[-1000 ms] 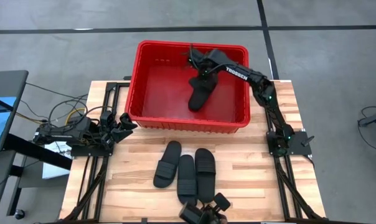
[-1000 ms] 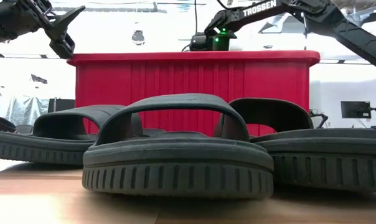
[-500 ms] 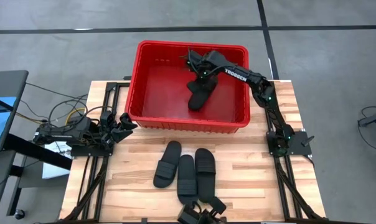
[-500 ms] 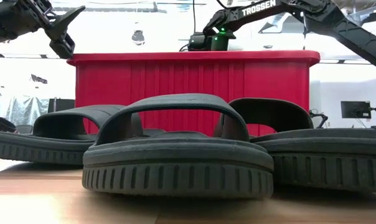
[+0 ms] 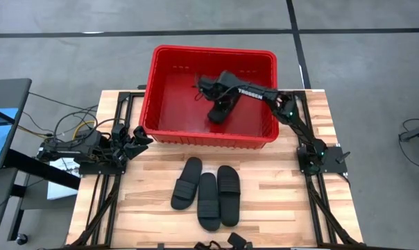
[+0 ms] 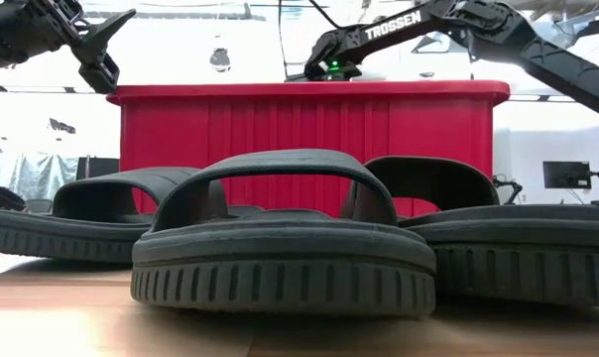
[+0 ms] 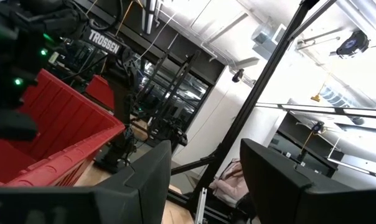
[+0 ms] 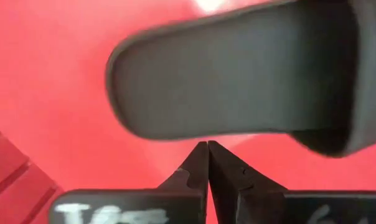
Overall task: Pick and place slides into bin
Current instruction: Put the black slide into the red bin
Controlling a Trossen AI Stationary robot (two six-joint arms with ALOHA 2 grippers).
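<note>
High view: right end effector pressed together, empty, above slide in bin

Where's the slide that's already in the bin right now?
In the high view, the slide lies on the floor of the red bin, right of centre, under the right gripper.

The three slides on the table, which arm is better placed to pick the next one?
Probably left: the left gripper waits open beside the table's left edge, while the right gripper is shut over the red bin.
</note>
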